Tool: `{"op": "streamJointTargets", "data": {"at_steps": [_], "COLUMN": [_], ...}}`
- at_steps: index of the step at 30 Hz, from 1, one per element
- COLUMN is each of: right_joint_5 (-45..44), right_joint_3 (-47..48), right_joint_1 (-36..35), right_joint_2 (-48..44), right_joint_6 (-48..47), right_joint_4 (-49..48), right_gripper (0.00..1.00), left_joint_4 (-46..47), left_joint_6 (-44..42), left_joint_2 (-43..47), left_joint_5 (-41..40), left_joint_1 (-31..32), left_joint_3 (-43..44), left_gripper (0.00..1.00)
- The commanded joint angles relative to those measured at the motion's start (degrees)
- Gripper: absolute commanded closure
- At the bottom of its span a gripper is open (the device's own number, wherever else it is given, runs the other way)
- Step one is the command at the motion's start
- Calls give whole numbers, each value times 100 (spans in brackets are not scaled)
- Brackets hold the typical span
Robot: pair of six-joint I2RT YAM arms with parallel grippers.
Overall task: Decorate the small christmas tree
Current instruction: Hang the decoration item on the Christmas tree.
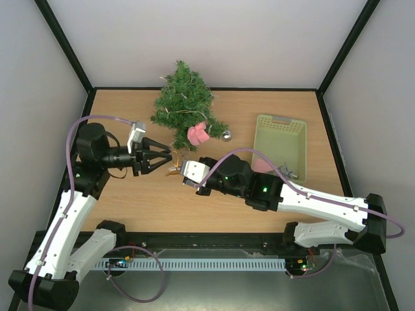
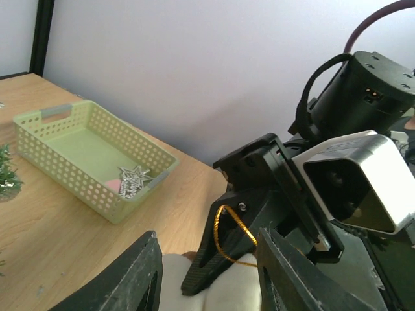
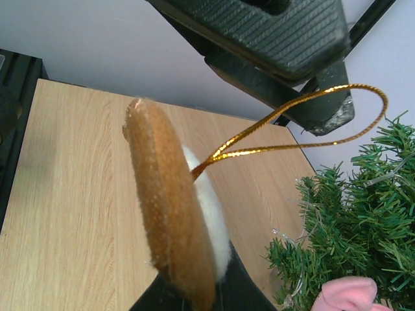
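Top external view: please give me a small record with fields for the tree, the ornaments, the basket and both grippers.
small christmas tree: at the far side of the table
on the tree: pink ornament, silver ball
basket: pale green, right of the tree, holds a silver star
right gripper: shut on a brown ornament with a gold loop
left gripper: jaws apart, one fingertip at the loop; whether it passes through is unclear
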State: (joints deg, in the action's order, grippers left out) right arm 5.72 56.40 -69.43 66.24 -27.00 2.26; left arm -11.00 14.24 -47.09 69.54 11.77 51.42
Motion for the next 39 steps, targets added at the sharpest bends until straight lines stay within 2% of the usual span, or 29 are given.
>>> {"op": "streamJointTargets", "data": {"at_steps": [1, 4, 7, 9, 10, 25, 33, 39], "right_joint_5": [30, 45, 40, 27, 14, 968, 1019, 578], "right_joint_3": [113, 125, 125, 122, 121, -495, -533, -542], "right_joint_1": [17, 17, 17, 25, 32, 1230, 1339, 1506], "right_joint_2": [44, 72, 90, 98, 106, 717, 1146, 1408], "right_joint_6": [27, 43, 54, 59, 69, 1595, 1964, 2409], "right_joint_4": [-143, -124, -129, -121, -125, -1019, -1303, -1447], "right_gripper": [98, 98, 98, 98, 98, 98, 98, 98], "left_joint_4": [387, 402, 459, 543, 591, 882, 1098, 1107], "left_joint_6": [301, 271, 281, 301, 318, -498, -900, -1067], "left_joint_2": [48, -3, -38, -43, -32, -437, -1001, -1472], "left_joint_5": [183, 136, 108, 95, 91, -1809, -2191, -2248], "left_joint_1": [114, 217, 317, 366, 384, 396, 396, 396], "left_joint_3": [-62, -62, -78, -80, -84, -327, -372, -154], "left_gripper": [58, 61, 77, 95, 97, 97, 98, 98]}}
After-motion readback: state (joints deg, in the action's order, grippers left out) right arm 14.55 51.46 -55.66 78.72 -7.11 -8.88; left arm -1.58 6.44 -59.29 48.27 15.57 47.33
